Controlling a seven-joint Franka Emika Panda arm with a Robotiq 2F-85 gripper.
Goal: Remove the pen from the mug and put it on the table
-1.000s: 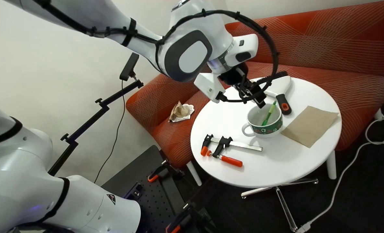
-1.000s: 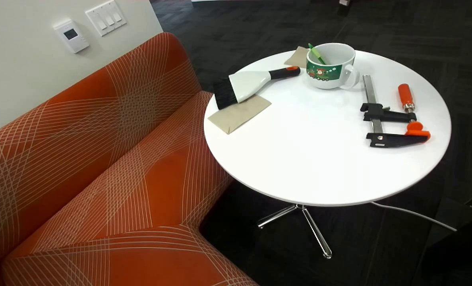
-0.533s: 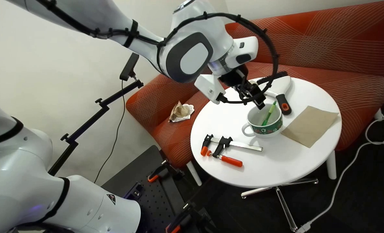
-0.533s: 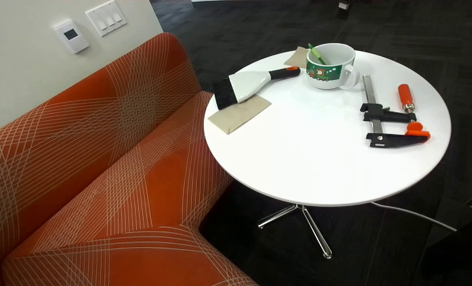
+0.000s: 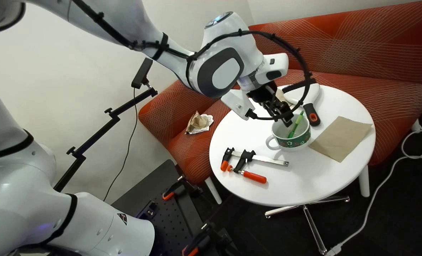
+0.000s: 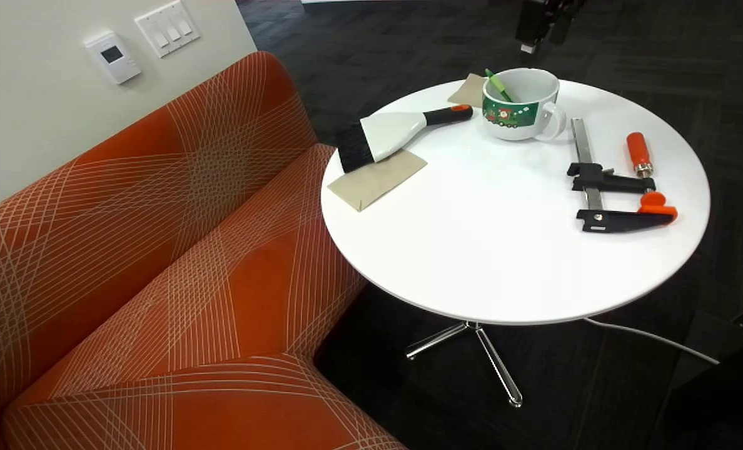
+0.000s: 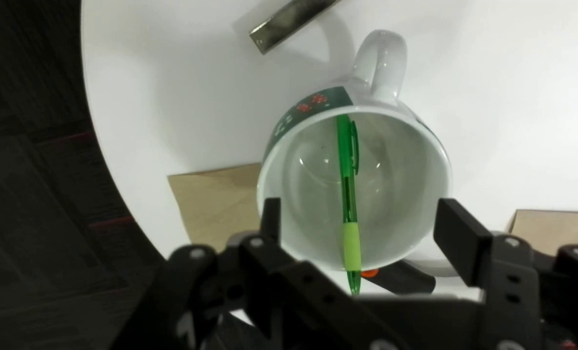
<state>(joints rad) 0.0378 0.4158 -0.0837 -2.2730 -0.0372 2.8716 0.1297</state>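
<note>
The mug [image 5: 292,143] is white with a green printed band and a side handle. It stands upright on the round white table [image 5: 324,177] and shows in an exterior view [image 6: 516,120] and the wrist view [image 7: 396,194]. A green pen [image 5: 297,124] leans inside it, its light green grip [image 7: 352,245] on the rim and its tip sticking out past it. My gripper [image 7: 359,218] is open and empty above the mug, one finger either side of the pen, apart from it. In an exterior view the gripper [image 6: 537,34] hangs above and behind the mug.
A clamp with red handles [image 5: 253,176] lies near the mug's handle side. A white brush with a black handle [image 6: 403,131] lies beside the mug. Brown paper pieces [image 5: 340,138] lie on the table. A red-orange sofa [image 5: 339,85] stands behind it.
The arm and gripper have moved down and slightly right in an exterior view, closer to the mug. The gripper has come lower into the further exterior picture. Mug and pen have not moved.
</note>
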